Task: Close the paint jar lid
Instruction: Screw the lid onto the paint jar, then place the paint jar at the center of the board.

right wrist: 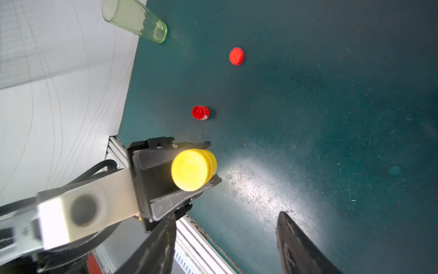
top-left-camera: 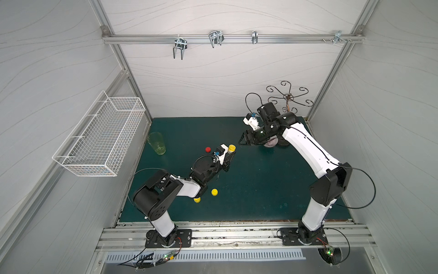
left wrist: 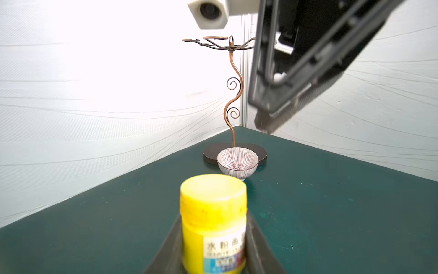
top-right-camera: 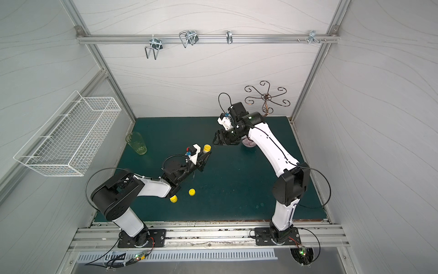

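Left fingers point(right wrist: 154, 157) were closed on the yellow paint jar point(left wrist: 201, 237), clamped low on the body by the label. That grip left the yellow lid point(right wrist: 193, 169) clear above them, probably so the jar could not spin while the other arm worked the top. The jar was upright at mid bench point(top-left-camera: 260, 185). Could not tell if its base touched the surface.

The lid sat square on the jar neck, with no gap visible in the left wrist view. Whether it was screwed tight could not be seen.

Right fingers point(right wrist: 298, 249) were spread apart with nothing between them. They sat just off to the side of the lid and higher, not touching it, with the striped bowl point(left wrist: 237, 162) and the wire stand point(top-left-camera: 288, 96) behind. My read: a release, either finished or resetting the wrist for another twist. If another turn is needed, they have to come down over the lid again, centred, or they will knock the jar askew in the left grip.

The rest looked like clutter: a red jar point(right wrist: 200, 112), a red cap point(right wrist: 237, 56), and two loose yellow caps point(top-left-camera: 214, 192) on the bench near the left arm. A green glass point(right wrist: 135, 20) stood by the wall. All were well apart from the held jar.
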Motion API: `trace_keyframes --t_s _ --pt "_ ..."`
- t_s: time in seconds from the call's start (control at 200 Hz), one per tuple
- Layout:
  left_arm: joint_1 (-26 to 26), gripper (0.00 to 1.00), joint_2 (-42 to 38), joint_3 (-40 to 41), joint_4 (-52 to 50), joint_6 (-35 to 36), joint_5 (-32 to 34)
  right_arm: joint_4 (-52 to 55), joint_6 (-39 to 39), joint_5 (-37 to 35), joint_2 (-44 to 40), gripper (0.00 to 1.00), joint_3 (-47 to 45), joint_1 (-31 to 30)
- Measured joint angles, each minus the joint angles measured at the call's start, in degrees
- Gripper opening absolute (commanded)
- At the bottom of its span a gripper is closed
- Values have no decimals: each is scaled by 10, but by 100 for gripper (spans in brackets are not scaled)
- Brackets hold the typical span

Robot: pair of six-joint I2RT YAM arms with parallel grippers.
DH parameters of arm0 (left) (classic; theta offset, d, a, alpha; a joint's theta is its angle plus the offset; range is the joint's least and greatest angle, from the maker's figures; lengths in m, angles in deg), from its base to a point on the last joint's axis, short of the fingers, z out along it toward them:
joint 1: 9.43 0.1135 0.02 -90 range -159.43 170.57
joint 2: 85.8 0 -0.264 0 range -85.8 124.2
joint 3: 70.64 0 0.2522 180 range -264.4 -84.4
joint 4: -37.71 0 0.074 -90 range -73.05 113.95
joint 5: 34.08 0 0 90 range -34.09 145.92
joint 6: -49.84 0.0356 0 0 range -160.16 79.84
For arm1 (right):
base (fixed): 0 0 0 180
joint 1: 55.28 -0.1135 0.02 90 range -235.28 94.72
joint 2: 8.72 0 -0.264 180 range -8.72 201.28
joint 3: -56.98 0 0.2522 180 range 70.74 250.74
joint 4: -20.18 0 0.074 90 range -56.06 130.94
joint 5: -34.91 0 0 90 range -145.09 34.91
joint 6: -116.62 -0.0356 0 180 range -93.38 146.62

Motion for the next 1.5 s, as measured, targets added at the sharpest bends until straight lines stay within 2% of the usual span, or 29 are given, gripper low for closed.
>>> trace_keyframes --t_s 0.23,0.385,0.64,0.795,0.95,0.98,1.101,1.146,1.181,1.301,1.396,1.501 --pt "-7 7 1 0 0 -3 -10 13 2 4 35 70 20 -37" --pt "-7 7 1 0 0 -3 -14 13 2 7 48 68 16 -42" --pt "-8 7 1 0 -4 -3 -18 12 4 16 73 53 16 -45" --pt "-8 7 1 0 -8 -2 -22 12 13 24 79 32 16 -50" --pt "-8 10 5 -2 -15 -2 -22 15 25 25 87 20 16 -51" --pt "-8 13 7 -2 -15 -2 -21 16 27 25 88 18 16 -50" --pt "-6 35 9 -2 -20 -11 -9 13 31 26 91 14 11 -44" --pt "-5 59 9 -2 -23 -23 -9 7 31 28 88 14 2 -40" --pt "-2 73 9 -2 -23 -37 -6 1 31 29 87 13 -6 -37" --pt "22 99 -10 19 -25 -88 12 -9 29 -14 85 14 -36 -16" --pt "34 100 -63 54 -45 -121 33 -11 30 -74 87 13 -64 6" --pt "35 100 -157 77 -138 -154 50 -27 29 -147 100 15 -84 26"
